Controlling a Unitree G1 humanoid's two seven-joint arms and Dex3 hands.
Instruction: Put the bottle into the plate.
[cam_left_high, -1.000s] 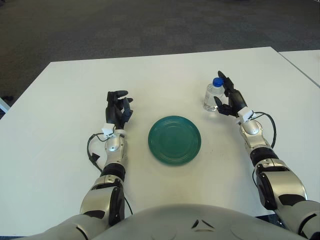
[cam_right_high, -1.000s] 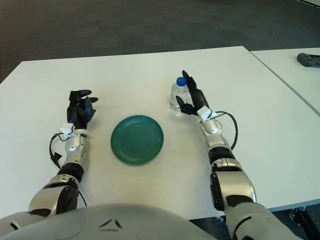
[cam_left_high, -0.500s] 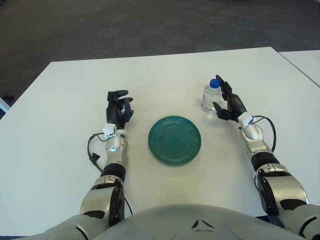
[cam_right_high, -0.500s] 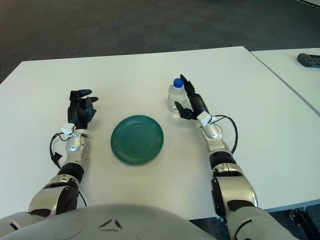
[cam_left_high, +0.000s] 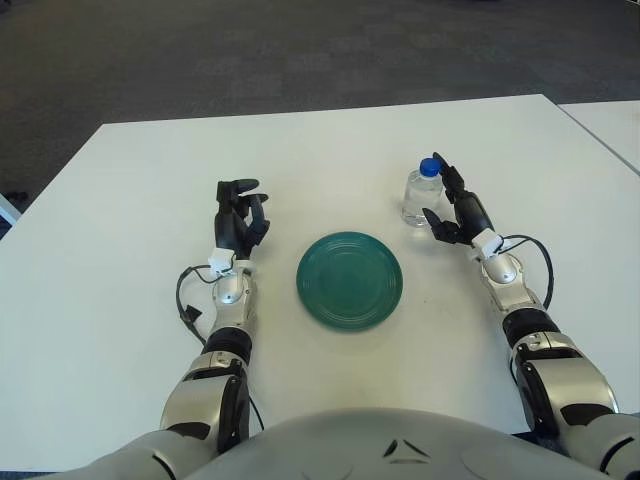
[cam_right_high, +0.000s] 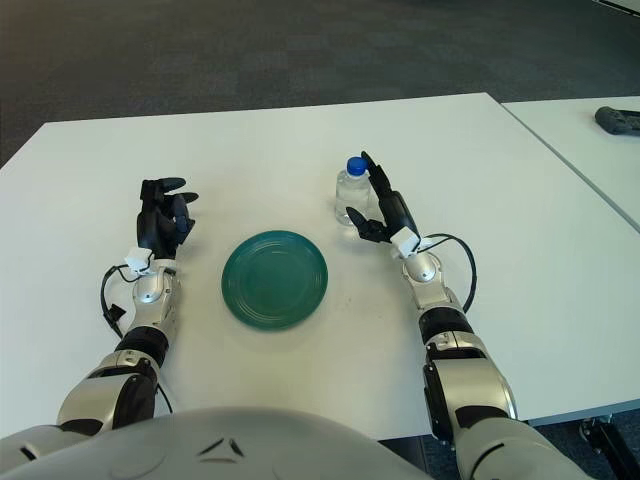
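A small clear water bottle (cam_left_high: 418, 197) with a blue cap stands upright on the white table (cam_left_high: 320, 150), up and to the right of the green plate (cam_left_high: 349, 280). My right hand (cam_left_high: 441, 196) is against the bottle's right side, one finger up by the cap and the thumb low at its base, not shut on it. The plate lies empty in the middle of the table. My left hand (cam_left_high: 238, 214) shows left of the plate, fingers pointing up and loosely bent, holding nothing.
A second white table (cam_right_high: 590, 160) stands to the right across a narrow gap, with a dark object (cam_right_high: 618, 119) on it. Dark carpet lies beyond the table's far edge.
My right hand has moved a little left toward the plate, and the bottle has shifted left with it. The left hand has barely moved.
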